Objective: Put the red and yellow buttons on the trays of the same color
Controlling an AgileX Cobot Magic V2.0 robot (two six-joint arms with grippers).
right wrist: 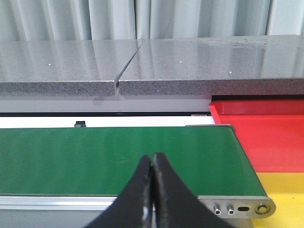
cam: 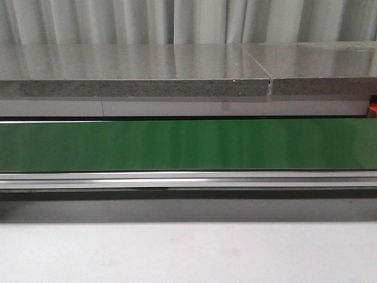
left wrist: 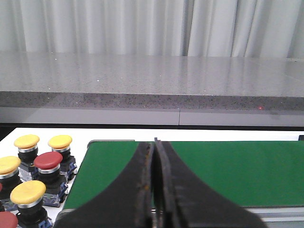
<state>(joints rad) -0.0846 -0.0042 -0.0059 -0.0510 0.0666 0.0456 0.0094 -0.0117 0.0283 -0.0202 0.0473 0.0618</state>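
1. the front view shows a green conveyor belt (cam: 188, 144) running across the frame, with an aluminium rail (cam: 188, 180) along its near edge and a grey speckled stone slab (cam: 135, 71) behind it; neither arm nor any button appears in this view.
2. the left claw (left wrist: 154, 180) is clenched, its two dark fingers pressed together with nothing between them, hanging over the left end of the belt (left wrist: 223, 171).
3. the buttons stand in a cluster on the white bench (left wrist: 9, 135) just beside that end of the belt: yellow buttons (left wrist: 60, 141) and red buttons (left wrist: 48, 160) mixed together, upright on their black bodies, close to one another and partly cut off by the frame edge.
4. the right claw (right wrist: 153, 190) is also clenched and grasps nothing, poised over the right end of the belt (right wrist: 118, 159).
5. the red tray (right wrist: 266, 137) sits just past the right end of the belt, and the yellow tray (right wrist: 287, 194) lies directly beside it on the nearer side; the parts of both trays that show hold no buttons.
6. pale curtains (right wrist: 142, 19) hang behind the stone slab.
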